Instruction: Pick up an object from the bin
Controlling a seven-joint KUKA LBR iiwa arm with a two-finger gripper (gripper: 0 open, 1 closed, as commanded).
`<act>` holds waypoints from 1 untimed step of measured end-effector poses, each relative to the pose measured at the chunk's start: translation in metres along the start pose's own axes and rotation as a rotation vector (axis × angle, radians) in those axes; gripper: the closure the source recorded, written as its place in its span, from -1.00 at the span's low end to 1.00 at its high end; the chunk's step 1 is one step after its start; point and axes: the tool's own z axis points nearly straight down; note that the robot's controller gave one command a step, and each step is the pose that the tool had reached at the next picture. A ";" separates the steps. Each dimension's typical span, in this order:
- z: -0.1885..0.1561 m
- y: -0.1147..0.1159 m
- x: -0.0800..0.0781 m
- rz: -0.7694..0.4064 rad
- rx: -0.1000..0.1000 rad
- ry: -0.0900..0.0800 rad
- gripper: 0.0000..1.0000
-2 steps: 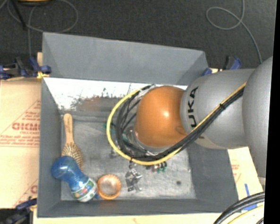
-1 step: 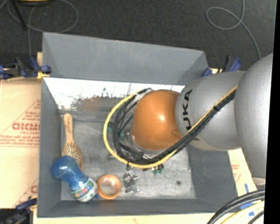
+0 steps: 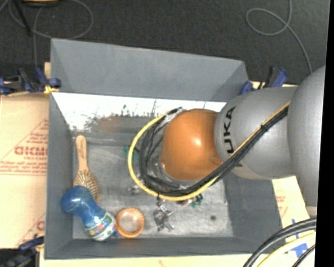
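My gripper [image 3: 162,217] pokes out below the arm's orange cover, low over the bin floor near the front middle. An orange round cup [image 3: 130,222] lies just to its left, apart from it. Further left, a blue bottle with a patterned base [image 3: 88,211] lies on its side in the front left corner. A wooden hairbrush [image 3: 83,170] rests along the left wall, handle pointing to the back. A small green thing [image 3: 197,202] peeks out from under the cover to the gripper's right; most of it is hidden.
The arm with its orange cover and looped yellow and black cables hides the bin's middle and right. Bare floor shows at the front right and at the back left beside the brush.
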 end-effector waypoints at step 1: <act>0.016 0.024 -0.009 -0.202 0.007 -0.008 -1.00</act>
